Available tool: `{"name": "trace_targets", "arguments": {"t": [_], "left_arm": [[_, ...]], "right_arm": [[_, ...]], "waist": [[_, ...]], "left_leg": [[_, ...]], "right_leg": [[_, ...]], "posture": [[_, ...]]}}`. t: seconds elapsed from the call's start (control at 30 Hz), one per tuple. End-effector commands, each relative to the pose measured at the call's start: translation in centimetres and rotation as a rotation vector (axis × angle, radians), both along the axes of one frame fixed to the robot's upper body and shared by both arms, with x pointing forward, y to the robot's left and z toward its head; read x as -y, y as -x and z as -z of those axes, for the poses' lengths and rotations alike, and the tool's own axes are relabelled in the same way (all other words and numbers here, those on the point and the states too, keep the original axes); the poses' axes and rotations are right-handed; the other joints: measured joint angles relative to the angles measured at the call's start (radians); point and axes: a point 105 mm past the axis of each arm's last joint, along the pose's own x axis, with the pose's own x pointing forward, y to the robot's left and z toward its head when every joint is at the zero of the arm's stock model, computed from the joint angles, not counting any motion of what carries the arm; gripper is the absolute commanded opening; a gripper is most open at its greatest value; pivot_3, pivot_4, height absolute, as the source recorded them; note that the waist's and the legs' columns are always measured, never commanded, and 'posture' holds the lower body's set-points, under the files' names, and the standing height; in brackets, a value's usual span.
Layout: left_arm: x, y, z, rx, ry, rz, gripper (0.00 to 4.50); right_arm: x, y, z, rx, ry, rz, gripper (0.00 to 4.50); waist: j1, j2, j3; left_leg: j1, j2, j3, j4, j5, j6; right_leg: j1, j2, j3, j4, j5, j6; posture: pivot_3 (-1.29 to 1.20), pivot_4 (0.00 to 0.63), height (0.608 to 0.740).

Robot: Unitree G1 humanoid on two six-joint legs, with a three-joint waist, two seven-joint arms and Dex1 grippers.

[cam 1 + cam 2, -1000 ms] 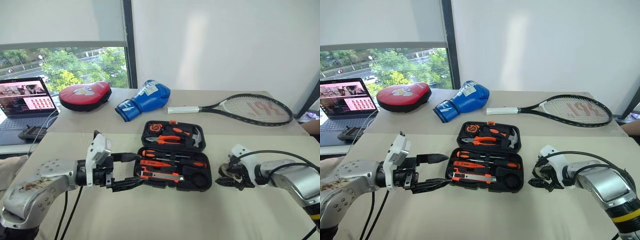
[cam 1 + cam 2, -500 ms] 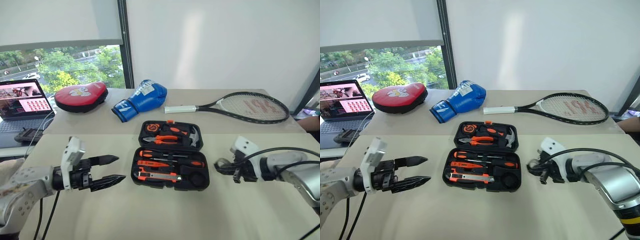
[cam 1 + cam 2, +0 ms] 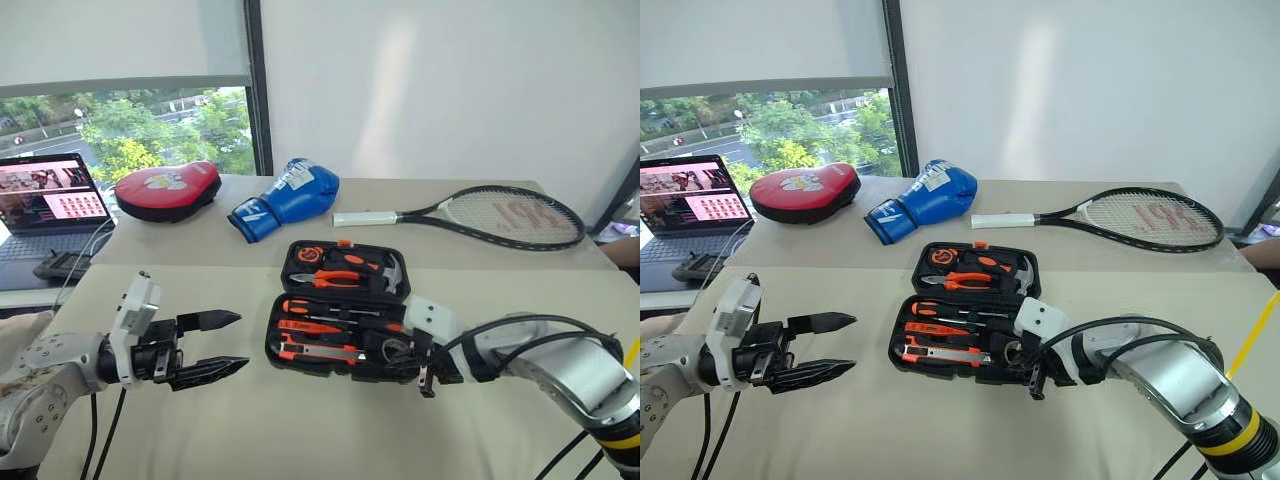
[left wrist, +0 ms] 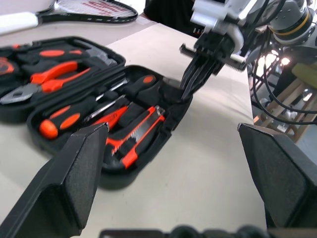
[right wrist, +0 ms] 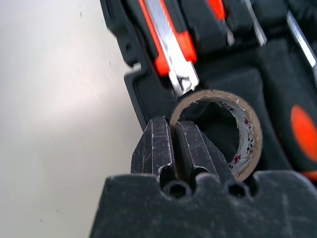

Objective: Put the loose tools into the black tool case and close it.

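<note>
Over the black tool case (image 3: pixel 345 325): I'm angling the right gripper (image 5: pixel 171 130) down, fingers pinching the tape roll (image 5: pixel 241 130).
Left gripper (image 3: pixel 215 345): I'm holding it level, fingers spread.

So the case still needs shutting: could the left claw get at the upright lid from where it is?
Probably yes. The left claw is open, beside the black tool case, with bare table between. The lid lies flat, not upright, at the far side.
</note>
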Motion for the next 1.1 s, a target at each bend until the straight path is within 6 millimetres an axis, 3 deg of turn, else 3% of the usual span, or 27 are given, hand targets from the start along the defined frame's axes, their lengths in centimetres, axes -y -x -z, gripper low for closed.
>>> {"name": "trace_targets", "arguments": {"t": [0.03, 0.2, 0.4, 0.47, 0.7, 0.73, 0.77, 0.9, 0.93, 1.1], "left_arm": [[0.5, 0.3, -0.5, 0.022, 0.001, 0.019, 4.5], [0.4, 0.3, -0.2, 0.022, 0.006, 0.021, 4.5], [0.0, 0.4, 0.6, 0.017, 0.004, 0.011, 4.5], [0.0, 0.0, 0.9, 0.012, 0.006, -0.039, 4.5], [0.8, -4.0, 2.1, 0.039, 0.053, -0.301, 4.5], [1.0, -4.4, 2.3, 0.034, 0.063, -0.322, 3.98], [1.5, -4.6, 2.6, 0.025, 0.075, -0.316, 3.8], [2.8, -6.8, 4.4, 0.026, 0.078, -0.406, 2.26], [3.1, -7.0, 4.9, 0.036, 0.062, -0.407, 2.03], [4.3, -7.2, 7.6, 0.082, -0.008, -0.39, 0.11]], "right_arm": [[0.7, 0.0, 1.0, -0.003, 0.052, 0.013, 0.03], [1.0, -0.4, 1.9, -0.021, 0.072, 0.022, 0.03], [0.9, -1.2, 1.3, 0.021, 0.03, 0.039, 1.9], [0.7, -0.4, 0.5, -0.002, -0.015, 0.015, 2.54], [0.1, 1.0, -3.4, 0.083, -0.276, 0.024, 2.54], [0.2, 0.9, -3.6, 0.098, -0.302, 0.043, 2.6], [0.2, 1.1, -3.6, 0.101, -0.304, 0.053, 2.6], [0.0, 1.3, -4.1, 0.139, -0.352, 0.082, 2.6], [-0.1, 1.4, -4.2, 0.147, -0.36, 0.088, 2.6], [0.3, 1.5, -4.5, 0.168, -0.37, 0.143, 2.6]], "waist": [[-0.001, 0.0, 0.0], [0.001, 0.0, 0.0], [0.001, -0.001, 0.0], [0.001, 0.0, 0.0], [0.006, -0.001, 0.0], [0.007, -0.001, 0.0], [0.008, -0.001, 0.0], [0.009, -0.001, 0.0], [0.009, -0.001, 0.0], [0.002, -0.001, 0.0]], "left_leg": [[0.0, 0.0, 0.0, 0.0, 0.0, 0.0], [0.001, 0.0, 0.0, 0.0, 0.0, 0.0], [0.002, 0.0, 0.0, 0.0, 0.0, 0.0], [0.002, 0.0, 0.0, 0.0, 0.0, 0.0], [0.0, 0.0, -0.002, 0.0, 0.0, 0.0], [0.0, 0.0, -0.002, 0.0, 0.0, 0.0], [0.0, 0.0, -0.003, 0.001, 0.0, 0.0], [0.002, -0.001, -0.002, 0.001, 0.0, 0.0], [0.002, 0.0, -0.002, 0.001, 0.0, 0.0], [0.001, 0.0, -0.002, 0.0, 0.0, 0.0]], "right_leg": [[0.0, 0.0, 0.0, 0.0, 0.0, 0.0], [0.001, 0.001, 0.0, 0.0, 0.0, 0.0], [0.002, 0.001, 0.0, 0.0, 0.0, 0.0], [0.002, 0.001, -0.001, 0.0, 0.0, 0.0], [0.002, 0.0, -0.001, -0.001, 0.0, 0.0], [0.002, 0.0, -0.001, 0.0, 0.001, 0.001], [0.003, 0.0, -0.001, 0.0, 0.001, 0.001], [0.004, 0.0, 0.0, 0.0, 0.003, 0.001], [0.004, 0.0, 0.0, 0.0, 0.003, 0.001], [0.002, 0.001, 0.0, 0.001, 0.004, 0.0]], "posture": [[0.0, 0.15, 0.74], [0.0, 0.15, 0.74], [0.0, 0.15, 0.74], [0.0, 0.15, 0.74], [0.0, 0.15, 0.74], [0.0, 0.15, 0.74], [0.0, 0.15, 0.74], [0.0, 0.15, 0.74], [0.0, 0.15, 0.74], [0.0, 0.15, 0.74]]}}
